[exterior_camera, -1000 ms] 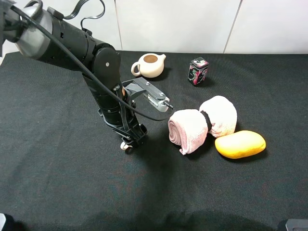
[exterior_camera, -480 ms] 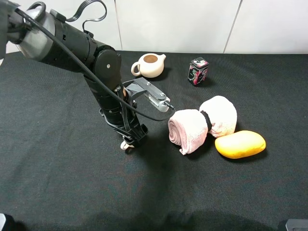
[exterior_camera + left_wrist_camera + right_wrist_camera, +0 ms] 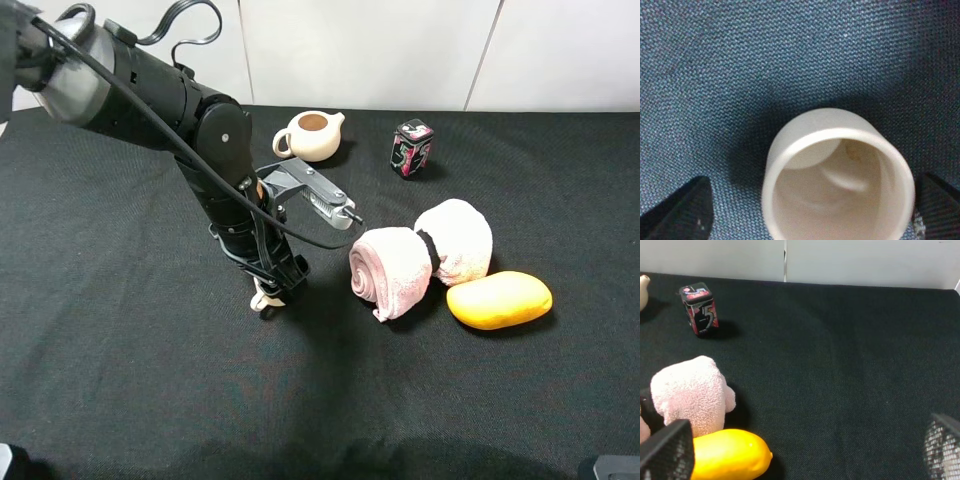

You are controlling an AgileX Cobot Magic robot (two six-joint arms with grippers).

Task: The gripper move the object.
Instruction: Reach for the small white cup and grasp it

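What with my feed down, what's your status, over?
Left gripper open, straddling cup. Right gripper open, empty. Cup upright. Towel roll nearby, not touching.

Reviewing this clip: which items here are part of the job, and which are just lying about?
In the job: left gripper, open around the small cream cup.
Lying about: cream teapot, small dark tin, rolled pink towels, yellow fruit.

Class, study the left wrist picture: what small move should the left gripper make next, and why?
Probably close the jaws. The cup stands upright on the cloth between the open fingers of the left gripper. Cloth shows between one finger and the cup wall, so the cup is framed but not yet held.
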